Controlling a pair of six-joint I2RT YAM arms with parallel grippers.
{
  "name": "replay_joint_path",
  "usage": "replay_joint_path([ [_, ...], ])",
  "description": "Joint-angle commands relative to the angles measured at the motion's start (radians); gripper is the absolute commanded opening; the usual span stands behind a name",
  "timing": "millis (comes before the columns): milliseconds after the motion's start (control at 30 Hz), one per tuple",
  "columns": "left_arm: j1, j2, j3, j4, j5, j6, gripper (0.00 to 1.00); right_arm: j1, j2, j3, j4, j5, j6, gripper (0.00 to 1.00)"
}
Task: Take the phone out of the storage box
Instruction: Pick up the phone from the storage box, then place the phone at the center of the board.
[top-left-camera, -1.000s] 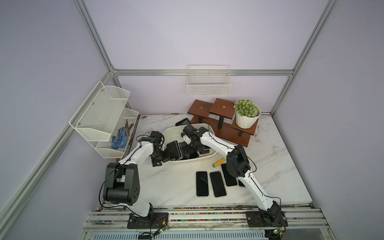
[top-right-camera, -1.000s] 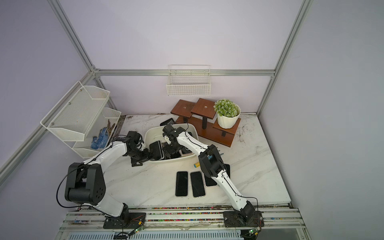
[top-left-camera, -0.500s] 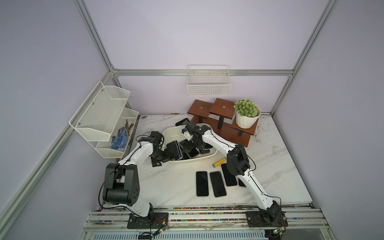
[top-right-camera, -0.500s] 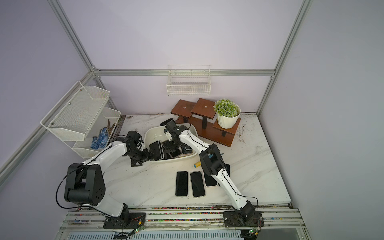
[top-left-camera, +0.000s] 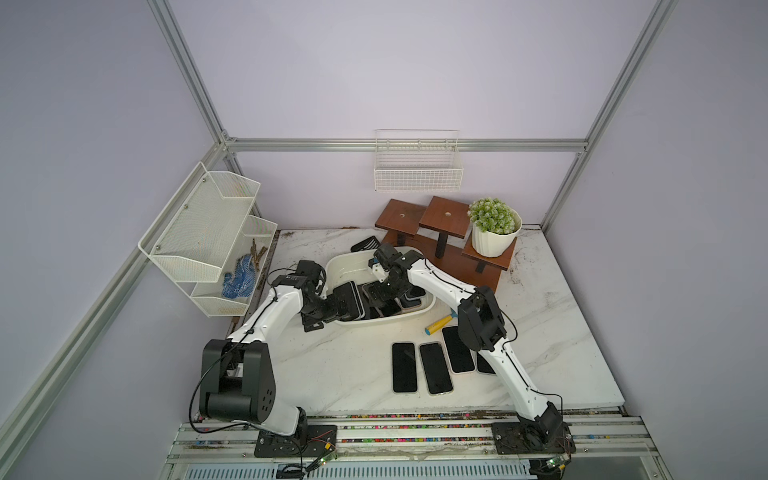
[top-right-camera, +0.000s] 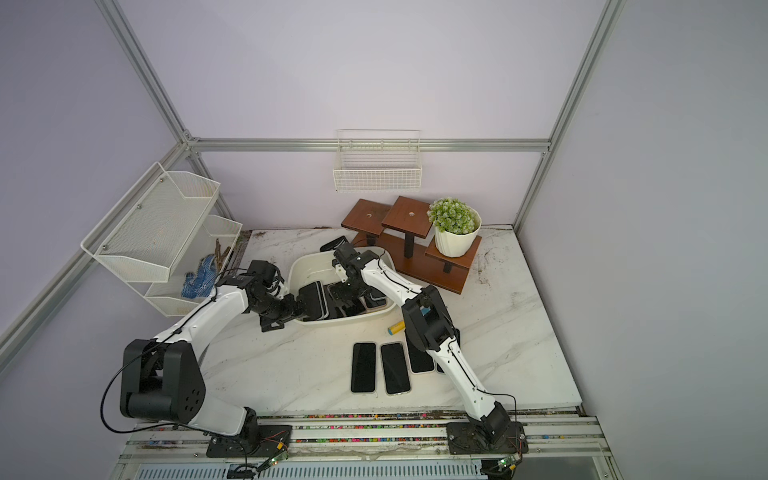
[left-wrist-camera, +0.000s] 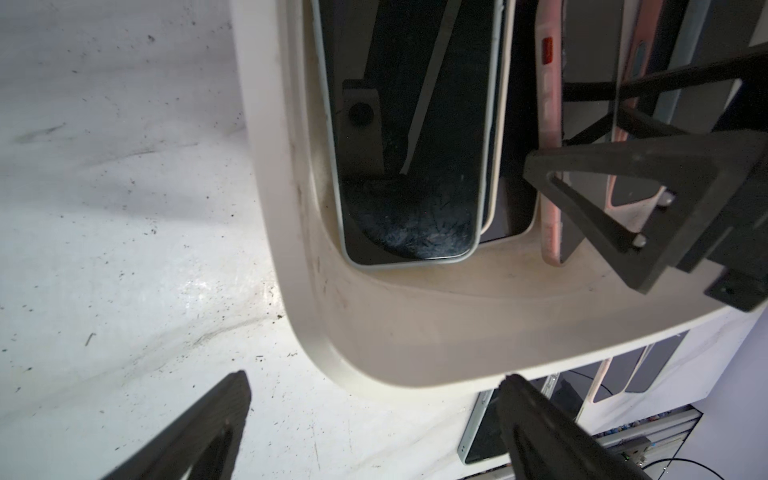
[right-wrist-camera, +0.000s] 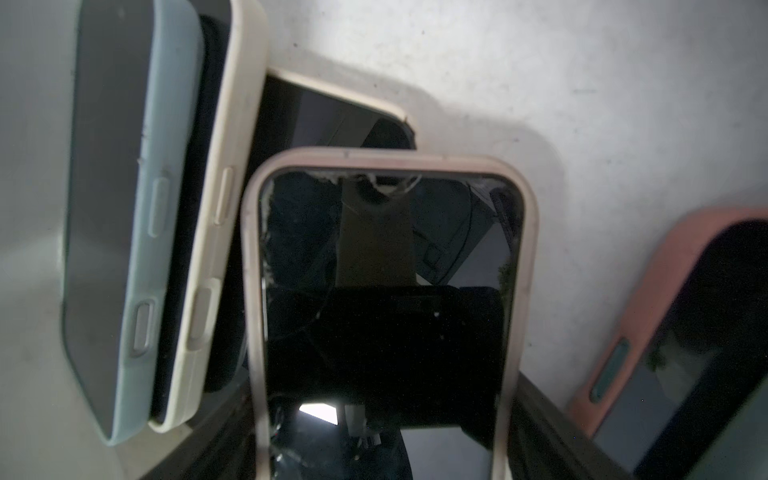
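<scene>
- Pale pinkish casing and a cracked dark screen mark the phone (right-wrist-camera: 382, 316). It sits inside the storage box (top-left-camera: 347, 266), about mid-box, with its top edge overlapping another dark phone beneath.
- The right gripper (top-left-camera: 380, 296) reaches down into the box from the right side. Its fingers (right-wrist-camera: 548, 419) press on the phone's two long sides, pinching it.
- Toward the box's left wall, a blue-grey cased phone (right-wrist-camera: 124, 216) and a cream cased phone (right-wrist-camera: 216, 216) lean on edge, side by side.
- A coral cased phone (right-wrist-camera: 665, 340) lies on the held phone's other side.
- The left gripper (left-wrist-camera: 376, 376) hangs just outside the box's near left corner, with its fingers spread wide.
- On the marble table (top-left-camera: 332, 374), near of the box, a row of dark phones (top-left-camera: 435, 368) lies flat.
- A yellow stick with a blue end (top-left-camera: 439, 325) rests between that row and the box.
- At the far right, a wooden stand (top-left-camera: 442, 212) carries a potted plant (top-left-camera: 494, 226).
- A wire basket (top-left-camera: 417, 174) hangs on the far wall.
- A mesh rack (top-left-camera: 208, 232) on the left holds a blue glove (top-left-camera: 237, 279).
</scene>
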Motion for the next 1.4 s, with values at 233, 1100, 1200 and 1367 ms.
replay_joint_path([
  [233,0.006,-0.148,-0.043,0.057,0.065,-0.088,0.97,-0.033,-0.207,-0.093,0.148,-0.058,0.106,0.55],
  [1100,-0.185,-0.278,-0.173,0.317,0.284,-0.191,0.97,-0.063,-1.043,-0.908,0.064,0.248,0.272,0.54],
  [1200,-0.249,-0.24,-0.18,0.36,0.291,-0.202,0.97,-0.083,-1.176,-1.065,0.037,0.333,0.293,0.54],
  [1367,-0.324,-0.153,-0.143,0.386,0.301,-0.19,0.97,-0.159,-1.315,-1.248,-0.018,0.435,0.31,0.54],
])
